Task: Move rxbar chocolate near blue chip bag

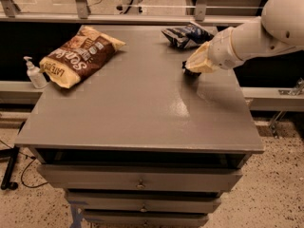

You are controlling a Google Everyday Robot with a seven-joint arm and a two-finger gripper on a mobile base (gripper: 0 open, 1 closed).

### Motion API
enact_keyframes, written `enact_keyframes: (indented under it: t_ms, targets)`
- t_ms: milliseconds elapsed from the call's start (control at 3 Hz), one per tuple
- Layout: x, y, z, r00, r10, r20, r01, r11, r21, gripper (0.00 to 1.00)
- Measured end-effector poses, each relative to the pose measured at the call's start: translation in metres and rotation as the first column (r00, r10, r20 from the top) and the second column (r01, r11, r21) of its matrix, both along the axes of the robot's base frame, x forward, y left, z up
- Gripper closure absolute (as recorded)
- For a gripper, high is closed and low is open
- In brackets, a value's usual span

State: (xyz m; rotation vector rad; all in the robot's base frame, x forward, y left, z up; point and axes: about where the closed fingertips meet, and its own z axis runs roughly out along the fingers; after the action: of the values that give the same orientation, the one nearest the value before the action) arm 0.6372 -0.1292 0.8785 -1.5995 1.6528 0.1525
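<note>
The blue chip bag (185,34) lies crumpled at the far right of the grey tabletop (137,103). My gripper (190,70) hangs from the white arm that reaches in from the right. It is low over the table, just in front of the blue bag and a little to its right. Its cream-coloured wrist cover hides most of it. A small dark shape shows under its tip at the table surface. I cannot tell whether that is the rxbar chocolate or part of the gripper. No bar lies loose elsewhere on the table.
A larger tan-and-brown chip bag (80,56) lies at the far left of the table. A hand sanitizer bottle (34,73) stands on a ledge off the left edge. A railing runs behind the table. Drawers sit under the front edge.
</note>
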Motion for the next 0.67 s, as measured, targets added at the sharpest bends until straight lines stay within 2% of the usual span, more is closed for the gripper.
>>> enact_keyframes:
  t_ms: [333, 667]
  targets:
    - [0.044, -0.021, -0.006, 0.9989, 0.002, 0.047, 0.000, 1.000, -0.028, 1.00]
    - [0.082, -0.034, -0.010, 0.9978, 0.011, 0.065, -0.007, 0.998, -0.059, 1.00]
